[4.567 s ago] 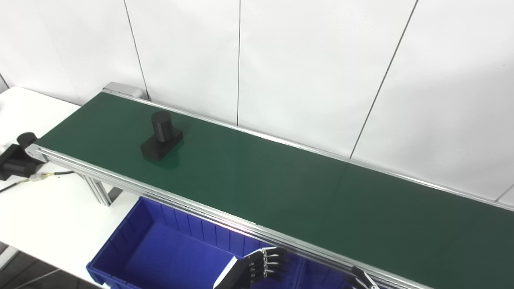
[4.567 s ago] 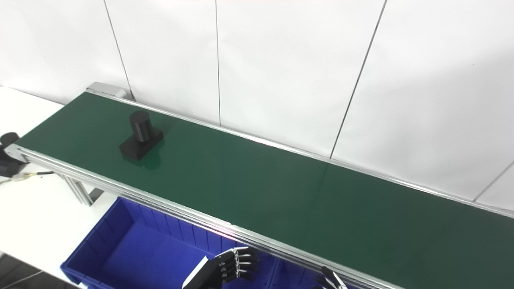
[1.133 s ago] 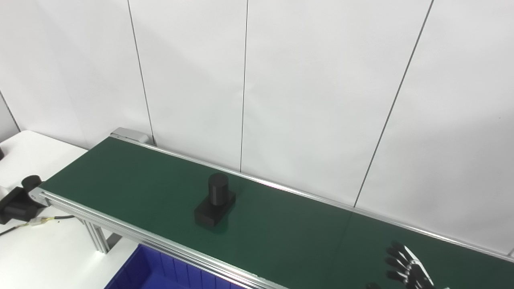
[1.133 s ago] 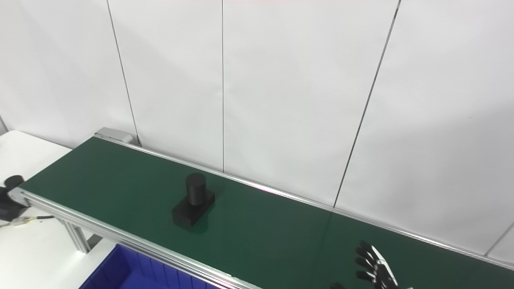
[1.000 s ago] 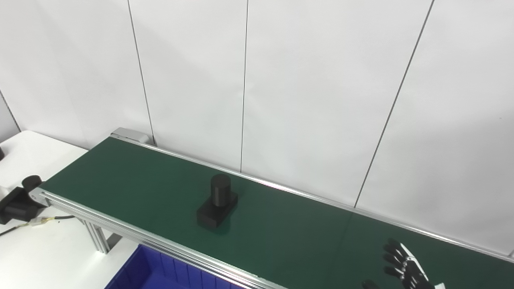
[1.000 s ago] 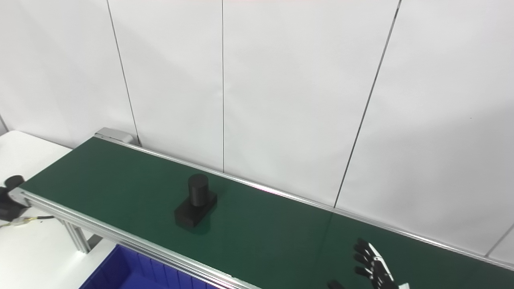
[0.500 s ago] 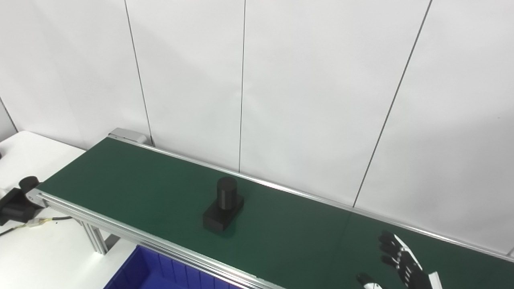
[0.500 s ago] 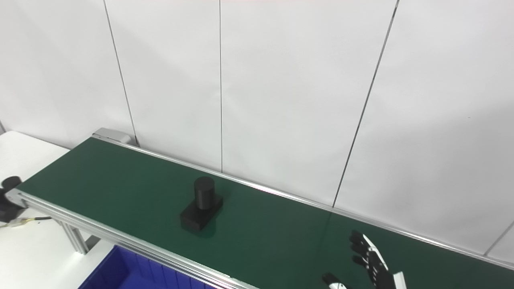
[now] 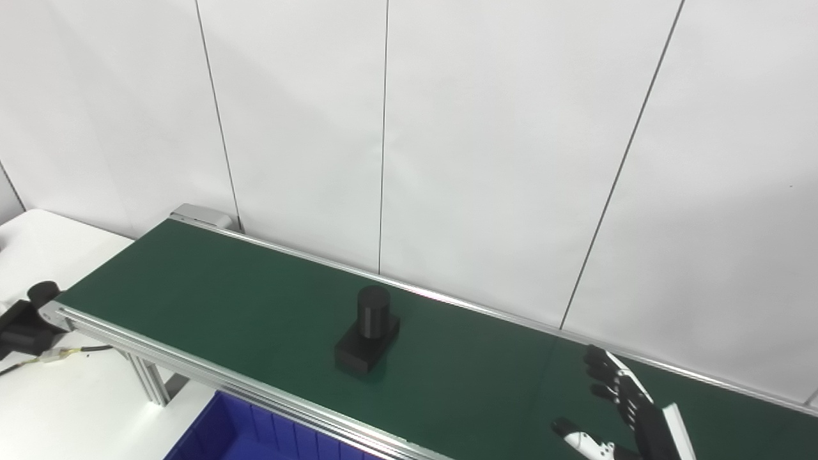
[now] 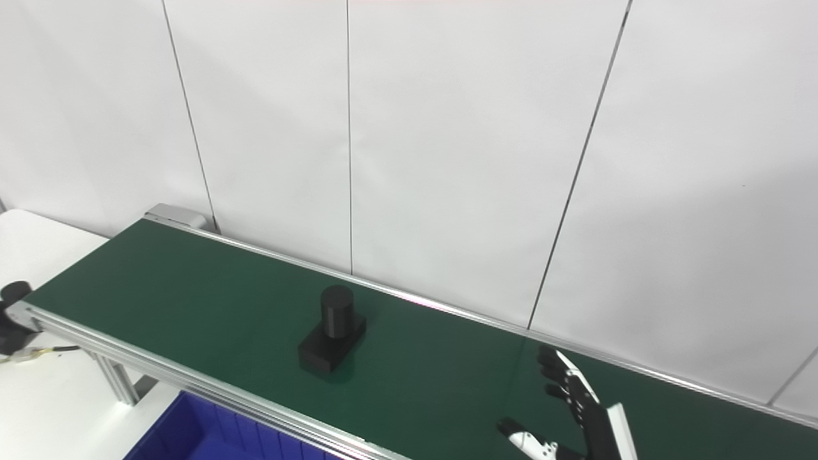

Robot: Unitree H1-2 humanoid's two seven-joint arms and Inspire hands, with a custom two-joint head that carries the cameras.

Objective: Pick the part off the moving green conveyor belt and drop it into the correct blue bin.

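- The right hand (image 9: 629, 415) hung over the near side of the belt (image 9: 243, 300), fingers spread apart and holding nothing.
- The left hand was out of view.
- The part (image 9: 368, 329), a black block with an upright cylinder, stood mid-belt, well apart from the right hand, toward the belt's left end.
- Its block ran crosswise to the belt.
- A blue bin (image 9: 217, 437) showed below the belt's near edge.

Black part (image 9: 367, 330), cylinder upright on flat block, mid green belt (image 9: 223, 300). Right hand (image 9: 629, 409) at lower right above belt, fingers (image 9: 604, 370) spread, holding nothing, well apart from part. Blue bin (image 9: 223, 441) corner below belt's near rail. White worktop (image 9: 57, 396) left.
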